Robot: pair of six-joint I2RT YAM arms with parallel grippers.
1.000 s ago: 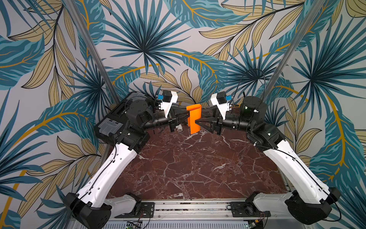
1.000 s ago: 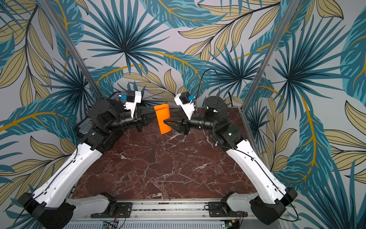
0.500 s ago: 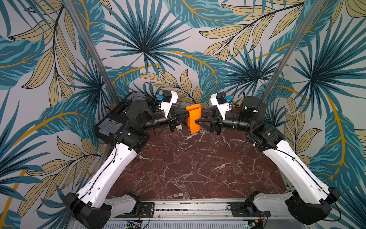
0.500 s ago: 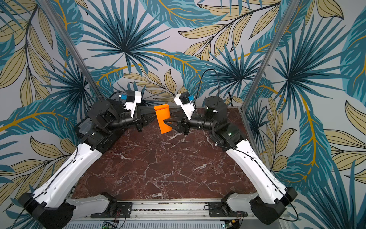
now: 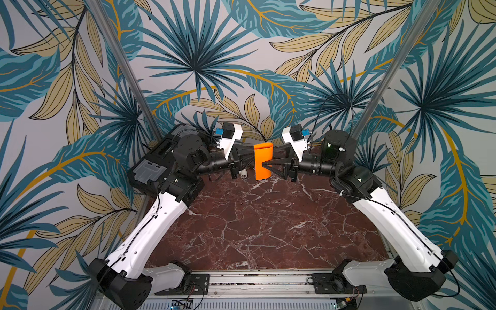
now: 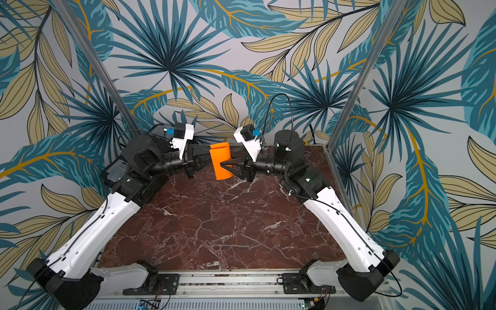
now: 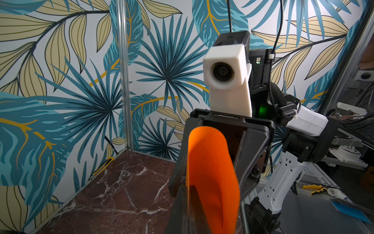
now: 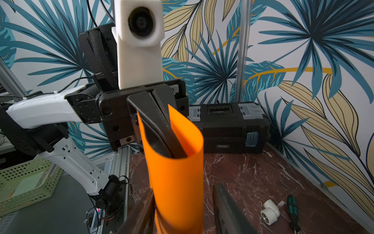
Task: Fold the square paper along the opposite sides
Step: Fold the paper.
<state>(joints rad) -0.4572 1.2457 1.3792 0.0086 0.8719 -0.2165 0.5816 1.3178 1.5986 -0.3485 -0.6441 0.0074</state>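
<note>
only in right wrist view: left claw [image 8: 172,145] inside curled square paper [image 8: 178,182]

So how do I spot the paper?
Find the dark red marble table and look at its far end. There the left pincer and right pincer meet at a curled sheet, the square paper, held up. It's the only bright orange thing; the nearby pipe piece is white.

Top views overhead, wrist views close, facing each other, sharing the square paper [image 8: 178,178]
</note>
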